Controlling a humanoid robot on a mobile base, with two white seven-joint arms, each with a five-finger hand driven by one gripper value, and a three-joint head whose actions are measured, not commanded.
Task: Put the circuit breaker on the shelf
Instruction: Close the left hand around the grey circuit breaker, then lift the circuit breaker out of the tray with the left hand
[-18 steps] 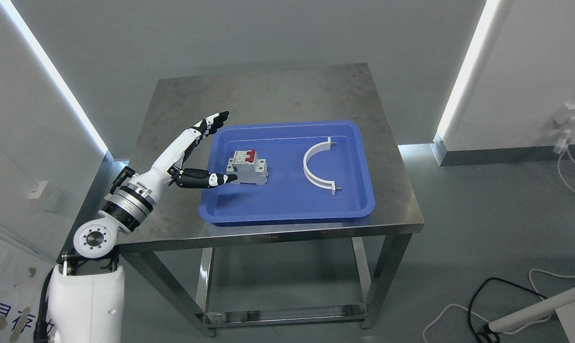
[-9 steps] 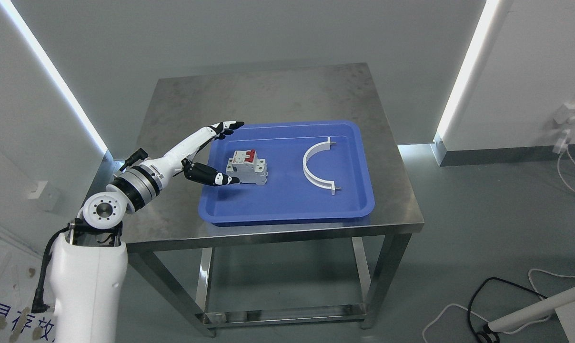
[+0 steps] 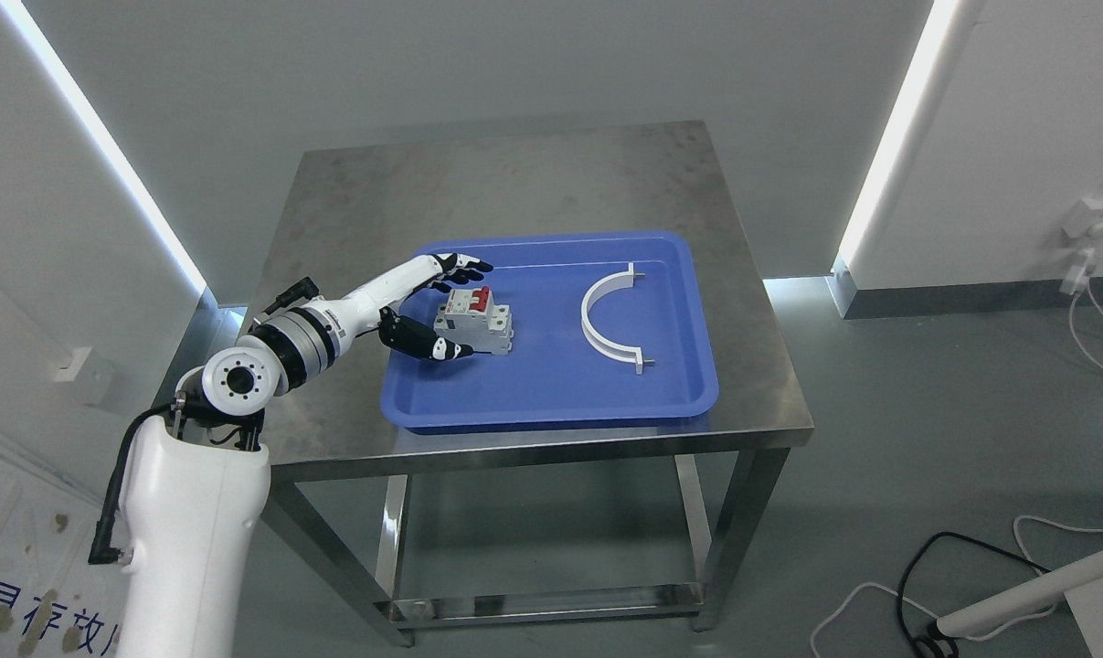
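A grey circuit breaker (image 3: 478, 322) with red switches stands in the left half of a blue tray (image 3: 551, 407) on the steel table. My left hand (image 3: 458, 306) reaches in from the left and straddles the breaker's left end. Its fingers (image 3: 464, 266) stretch above the far side and the thumb (image 3: 432, 345) lies along the near side. The hand is open; I cannot tell whether any digit touches the breaker. The right arm is out of view.
A white curved bracket (image 3: 606, 320) lies in the tray's right half. The steel table (image 3: 514, 183) has bare surface behind the tray. Cables (image 3: 935, 567) trail on the floor at lower right.
My left arm has moved down and slightly right, bringing the hand lower and further around the breaker's left end. The breaker has not moved.
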